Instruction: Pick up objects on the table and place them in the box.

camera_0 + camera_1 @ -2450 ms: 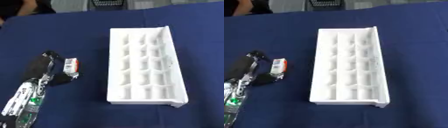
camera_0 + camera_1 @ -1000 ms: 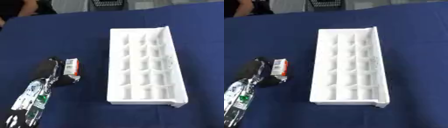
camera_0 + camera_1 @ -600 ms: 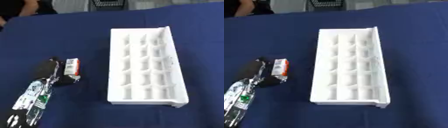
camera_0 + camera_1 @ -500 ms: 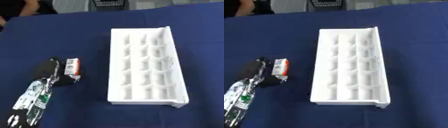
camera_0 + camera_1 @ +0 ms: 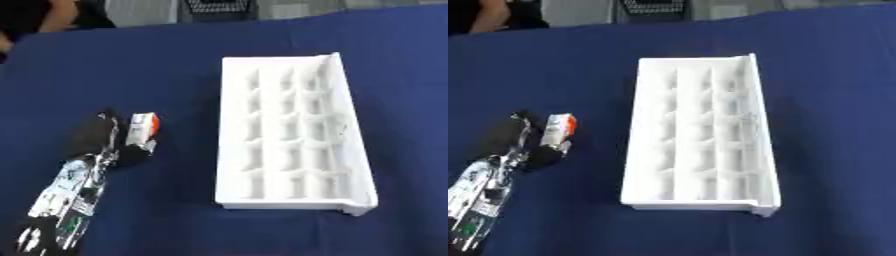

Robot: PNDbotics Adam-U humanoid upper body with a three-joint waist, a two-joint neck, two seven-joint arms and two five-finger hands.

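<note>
A small white packet with an orange end (image 5: 142, 129) is at the left of the blue table, pinched between the curled fingers and thumb of my left hand (image 5: 94, 141). The black hand comes in from the lower left on a silver forearm (image 5: 66, 200). A long white box (image 5: 353, 125) with several rows of empty compartments lies in the middle, to the right of the hand and apart from it. Neither view shows my right hand.
A blue cloth (image 5: 166, 65) covers the whole table. At the far edge stands a black wire basket (image 5: 219, 6), and a person's arm (image 5: 57, 12) shows at the far left corner.
Over the last second the left hand and the packet have hardly moved. Since 2.5 s ago the forearm has swung slightly to the right.
</note>
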